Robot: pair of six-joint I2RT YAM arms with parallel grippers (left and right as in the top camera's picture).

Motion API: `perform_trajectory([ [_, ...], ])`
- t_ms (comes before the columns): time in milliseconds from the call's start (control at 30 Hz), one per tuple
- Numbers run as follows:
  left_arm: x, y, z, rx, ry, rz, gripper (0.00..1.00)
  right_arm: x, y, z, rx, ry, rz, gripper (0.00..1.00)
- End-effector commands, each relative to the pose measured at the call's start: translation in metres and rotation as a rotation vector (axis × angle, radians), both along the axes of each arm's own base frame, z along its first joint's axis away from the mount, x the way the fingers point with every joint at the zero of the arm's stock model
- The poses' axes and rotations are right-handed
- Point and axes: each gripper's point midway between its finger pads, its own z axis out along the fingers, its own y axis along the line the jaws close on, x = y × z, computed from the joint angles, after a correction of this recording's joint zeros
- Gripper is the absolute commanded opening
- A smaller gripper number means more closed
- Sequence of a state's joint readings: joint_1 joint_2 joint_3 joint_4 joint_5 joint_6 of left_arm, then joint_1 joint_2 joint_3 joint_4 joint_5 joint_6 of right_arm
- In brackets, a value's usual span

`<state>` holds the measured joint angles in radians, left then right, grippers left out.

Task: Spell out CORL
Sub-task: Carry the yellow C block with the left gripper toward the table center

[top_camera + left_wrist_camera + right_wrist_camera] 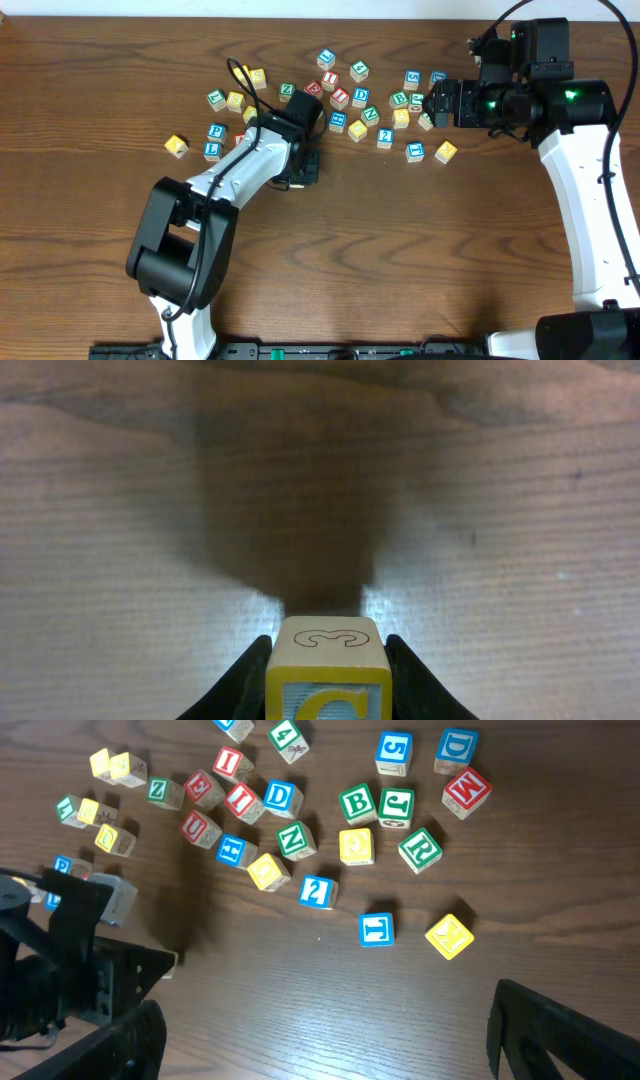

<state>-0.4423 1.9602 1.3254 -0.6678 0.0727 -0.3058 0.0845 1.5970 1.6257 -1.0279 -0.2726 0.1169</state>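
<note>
My left gripper (327, 678) is shut on a yellow block (326, 650) with a yellow C on a blue face and a 3 on top, held low over bare wood. In the overhead view the left gripper (308, 168) sits just below the block cluster and hides its block. My right gripper (432, 104) is open and empty, raised above the right side of the cluster; its fingers (340, 1040) frame bare table. Below it lie a green R block (420, 849), a yellow block (356, 846) and a blue block (377, 929).
Several loose letter blocks are scattered across the back middle of the table (340, 95). A yellow block (177, 146) lies apart at the left, another yellow one (446, 152) at the right. The left arm's body shows at the left of the right wrist view (70, 970).
</note>
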Motion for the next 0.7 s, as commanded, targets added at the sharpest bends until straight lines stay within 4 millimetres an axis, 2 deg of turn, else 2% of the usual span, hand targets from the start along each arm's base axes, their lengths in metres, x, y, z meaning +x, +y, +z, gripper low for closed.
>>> perform_trajectory([
  [0, 0.0003, 0.0010, -0.0078, 0.011, -0.002, -0.030, 0.28, -0.0015, 0.0027, -0.0029, -0.011, 0.004, 0.018, 0.99],
  [567, 0.0008, 0.0026, -0.0135, 0.023, 0.003, -0.027, 0.29, -0.0043, 0.0024, -0.0047, -0.012, 0.017, 0.018, 0.99],
  [667, 0.0008, 0.0024, -0.0135, 0.023, 0.003, -0.028, 0.38, -0.0046, 0.0024, -0.0049, -0.012, 0.019, 0.017, 0.99],
])
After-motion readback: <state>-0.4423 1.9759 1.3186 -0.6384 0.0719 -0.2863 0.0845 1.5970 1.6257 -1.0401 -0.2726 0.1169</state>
